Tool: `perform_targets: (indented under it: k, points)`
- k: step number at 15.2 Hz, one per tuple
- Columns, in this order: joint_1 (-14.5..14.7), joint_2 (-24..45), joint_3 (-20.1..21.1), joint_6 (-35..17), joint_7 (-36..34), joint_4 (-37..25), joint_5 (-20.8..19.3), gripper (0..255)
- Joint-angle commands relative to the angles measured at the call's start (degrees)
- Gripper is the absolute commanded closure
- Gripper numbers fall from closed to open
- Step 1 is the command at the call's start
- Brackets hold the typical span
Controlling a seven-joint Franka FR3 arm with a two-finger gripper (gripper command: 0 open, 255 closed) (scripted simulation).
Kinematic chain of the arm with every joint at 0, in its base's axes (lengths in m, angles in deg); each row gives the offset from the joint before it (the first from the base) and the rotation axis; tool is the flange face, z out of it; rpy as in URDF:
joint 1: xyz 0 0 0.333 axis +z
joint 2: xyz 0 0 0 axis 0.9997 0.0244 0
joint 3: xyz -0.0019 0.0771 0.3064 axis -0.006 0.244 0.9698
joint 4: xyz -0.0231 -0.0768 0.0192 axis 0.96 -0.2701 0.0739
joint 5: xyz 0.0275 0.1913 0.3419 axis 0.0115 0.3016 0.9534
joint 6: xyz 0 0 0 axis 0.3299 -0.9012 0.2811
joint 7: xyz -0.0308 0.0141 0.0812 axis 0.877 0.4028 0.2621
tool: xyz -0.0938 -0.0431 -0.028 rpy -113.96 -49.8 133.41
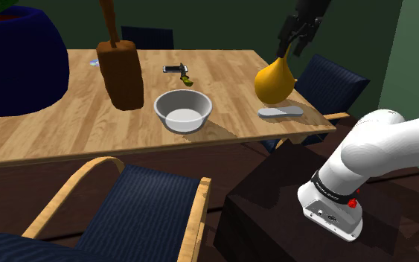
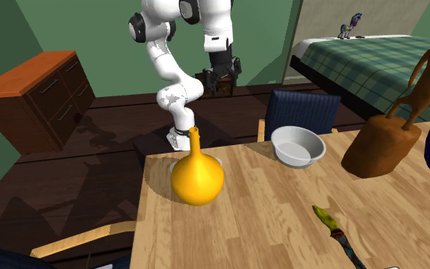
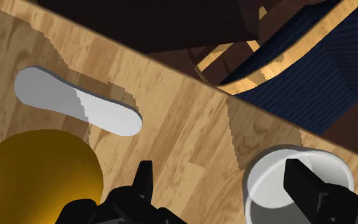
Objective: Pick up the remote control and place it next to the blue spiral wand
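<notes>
The dark stand point(image 1: 274, 216) sits nearest, with the white arm point(image 1: 371, 149) rising from it. A dark band on the arm's lower link carries pale lettering too small to read. Beside the stand, a wooden chair point(image 1: 155, 208) with a dark blue ribbed cushion is drawn up to the near long edge of the wooden table point(image 1: 66, 126).

The remote control point(image 1: 280, 112), a flat pale grey oval, lies at the table's corner nearest the stand, close to both edges. No buttons or markings can be made out on it. In the wrist view the remote control point(image 3: 75, 102) shows one half lighter than the other and lies just beside the yellow vase point(image 3: 37, 172).

Further along the near edge, around mid-table, is a grey bowl point(image 1: 185, 121) showing a bare pale bottom. Just behind the remote, the yellow vase point(image 1: 274, 80) stands upright. It is round-bellied with a thin neck, and its inside cannot be seen.

The black gripper point(image 1: 295, 37) hangs near the vase's neck. In the wrist view the gripper point(image 3: 222, 191) has its fingers point(image 3: 142, 181) spread wide with bare table point(image 3: 190, 133) between them, clasping nothing.

Past the bowl stands a brown carved figure point(image 1: 122, 71) on a block. A large dark blue pot point(image 1: 14, 59) sits at the table's end away from the stand.

The spiral wand point(image 1: 184, 73) lies towards the far long edge, well apart from the remote. The second exterior view shows the wand point(image 2: 335, 229) with a green tip and a blue-striped shaft.
</notes>
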Motion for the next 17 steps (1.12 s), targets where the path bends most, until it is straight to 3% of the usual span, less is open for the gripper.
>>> perform_targets:
  k: [1, 10, 17]
  points:
    - [0.00, 0.00, 0.00, 0.00, 0.00, 0.00, 0.00, 0]
    - [4.78, -2.34, -9.90, -11.19, 27.28, 15.30, -10.15, 0]
    - [7.49, 2.85, -19.70, -23.41, 48.18, 22.39, -19.67, 0]
